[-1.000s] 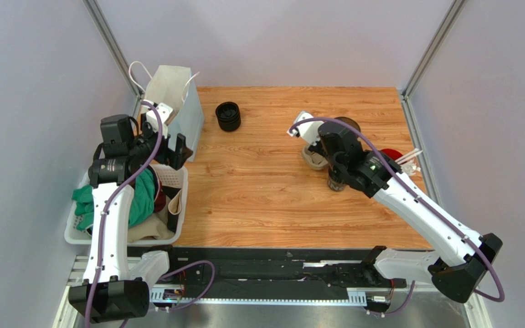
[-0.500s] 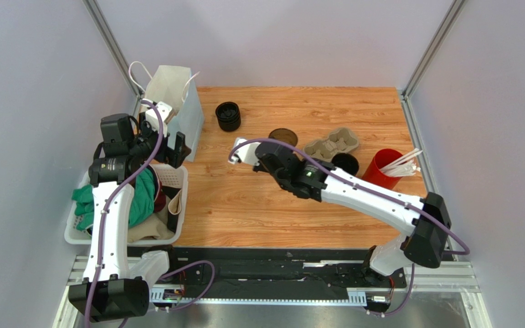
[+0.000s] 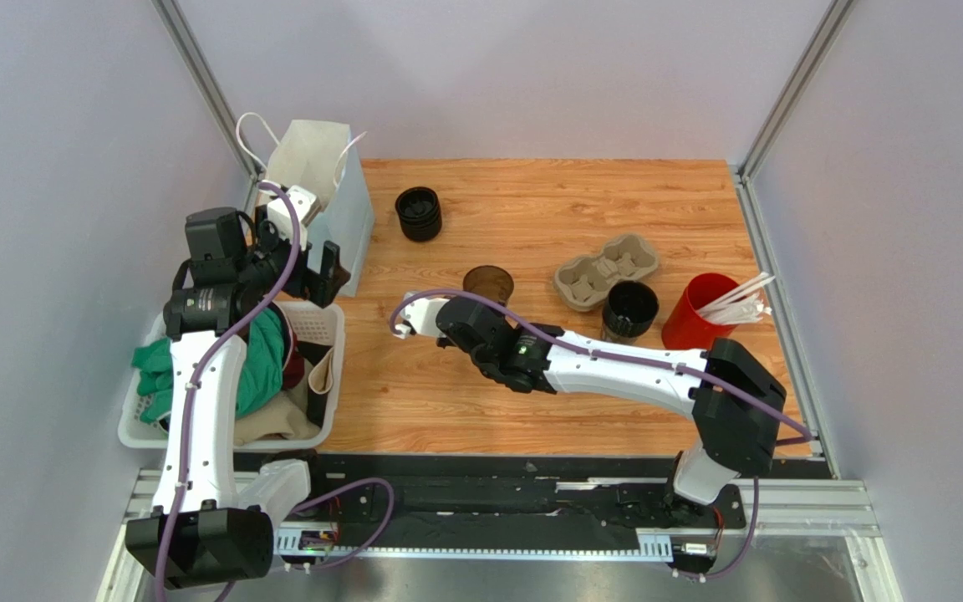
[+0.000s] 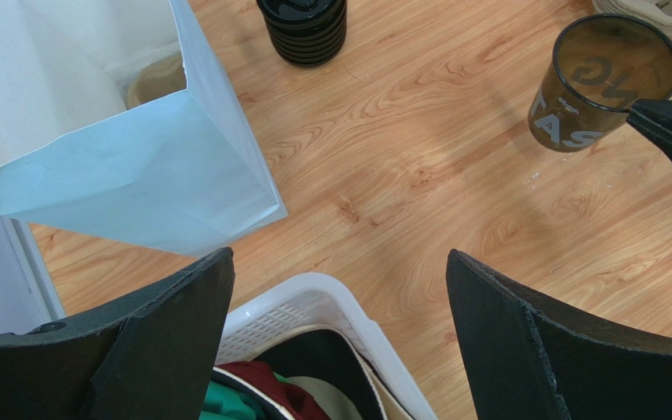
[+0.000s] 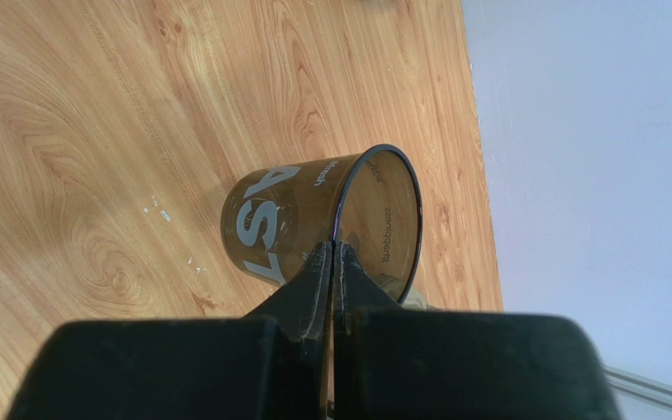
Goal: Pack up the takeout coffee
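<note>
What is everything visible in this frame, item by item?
paper bag: 1, white, far left corner of the table
black cups: 2, black; one ribbed, far side near the bag; one against the cup tray's near side
brown cup: 1, translucent brown with white lettering, mid-table
cup tray: 1, tan cardboard, right of centre, nothing in its wells
red cup: 1, red, holds white straws, right edge
basket: 1, white, left of the table, holds clothes
table: 1, wood grain
left gripper: open, above the basket's edge
right gripper: shut on the brown cup's rim
</note>
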Motion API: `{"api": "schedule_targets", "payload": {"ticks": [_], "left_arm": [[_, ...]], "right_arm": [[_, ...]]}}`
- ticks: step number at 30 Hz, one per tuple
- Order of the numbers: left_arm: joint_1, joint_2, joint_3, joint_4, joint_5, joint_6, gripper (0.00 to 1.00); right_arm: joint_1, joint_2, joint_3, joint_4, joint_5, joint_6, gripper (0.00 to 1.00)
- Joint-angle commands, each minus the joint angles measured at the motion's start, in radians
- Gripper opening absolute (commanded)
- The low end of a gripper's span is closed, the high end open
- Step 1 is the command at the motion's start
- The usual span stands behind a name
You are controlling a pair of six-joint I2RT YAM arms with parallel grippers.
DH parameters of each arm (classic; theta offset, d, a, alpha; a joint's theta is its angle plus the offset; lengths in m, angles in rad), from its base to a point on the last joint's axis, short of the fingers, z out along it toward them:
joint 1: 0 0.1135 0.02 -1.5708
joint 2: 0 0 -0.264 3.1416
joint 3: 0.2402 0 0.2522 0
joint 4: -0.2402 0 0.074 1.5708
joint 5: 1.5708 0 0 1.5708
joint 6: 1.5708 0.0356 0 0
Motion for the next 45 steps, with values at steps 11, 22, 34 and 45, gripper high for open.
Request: {"api": "schedule_targets", "payload": {"ticks": [11, 22, 34, 45], "left_arm": [[0.003, -0.007, -0.003, 0.027, 0.009, -0.019, 0.99], [0.002, -0.005, -0.005, 0.026, 0.006, -0.018, 0.99], [0.002, -0.002, -0.002, 0.024, 0.006, -0.015, 0.99], [0.003, -0.001, -0.003, 0.023, 0.01, -0.011, 0.99]], "right_arm": [[0.022, 0.075, -0.077, 0.206, 0.051, 0.05, 0.0], [0.036, 0.119, -0.098, 0.252, 0.065, 0.042, 0.0], [0.045, 0.135, -0.092, 0.2, 0.041, 0.049, 0.09], [0.051, 0.125, -0.072, 0.14, 0.021, 0.046, 0.34]]}}
